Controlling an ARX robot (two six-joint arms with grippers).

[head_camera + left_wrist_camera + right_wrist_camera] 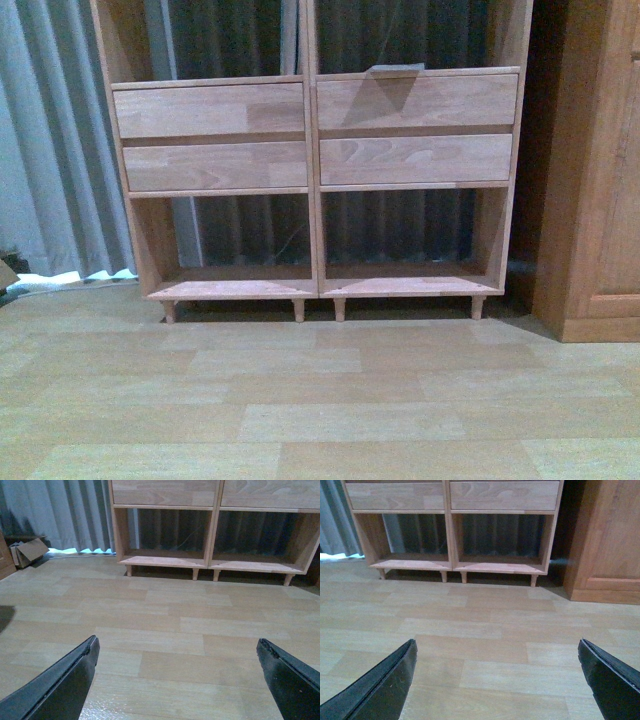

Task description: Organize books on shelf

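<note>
1. The books: neither one shows plainly in any view. The only hint is a thin greyish strip [398,68] lying flat on the board above the right-hand upper drawer. I cannot tell whether it is a book's edge.
2. The shelf [400,284] stands straight ahead on its short peg legs. All four drawer fronts are shut flush. The two lower compartments are open, and nothing can be seen in them.
3. The left hand [176,646] is released, its fingers spread wide, and it grasps nothing. It hovers over the floor [320,410], well apart from the shelf.
4. The right hand [496,646] is in the same state: released, holding nothing, facing the lower compartments from a distance.
5. Around the shelf, a grey curtain [50,150] hangs to its left and runs on behind its open back. An orange-brown cabinet [600,180] stands just beside it on the right. The left wrist view shows a cardboard box [29,552] on the floor near the curtain.
6. Step in hand, as I judge it: the opening approach, with no book grasped and nothing yet arranged.
7. The next move calls for finding the books first, probably by looking higher on the shelf, since the lower parts show none. One released hand would then need to come in level with a book's cover, so that its fingers can close across the thickness.
</note>
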